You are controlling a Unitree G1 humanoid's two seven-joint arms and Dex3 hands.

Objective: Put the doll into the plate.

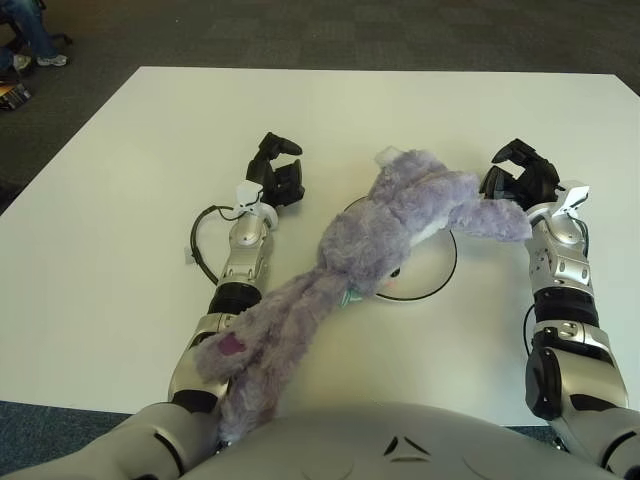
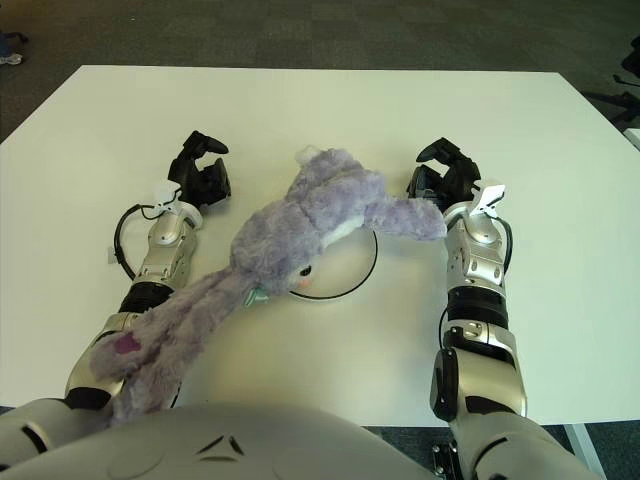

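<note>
The purple plush doll (image 1: 370,250) sprawls with its body over the white plate (image 1: 447,268), long ears trailing across the left forearm; the right hand (image 1: 515,180), fingers spread, reaches its outflung limb, apparently to tuck it in; the left hand (image 1: 278,172), fingers loosely curled, holds nothing beside it.

Office or lab, white table (image 1: 150,150), carpet tiles (image 1: 380,30)

White table (image 1: 120,200) over dark carpet floor (image 1: 300,30), a round white plate (image 1: 432,275) near its middle, a purple plush doll (image 1: 370,240) sprawled across the plate and table, legs trailing toward the near edge
</note>
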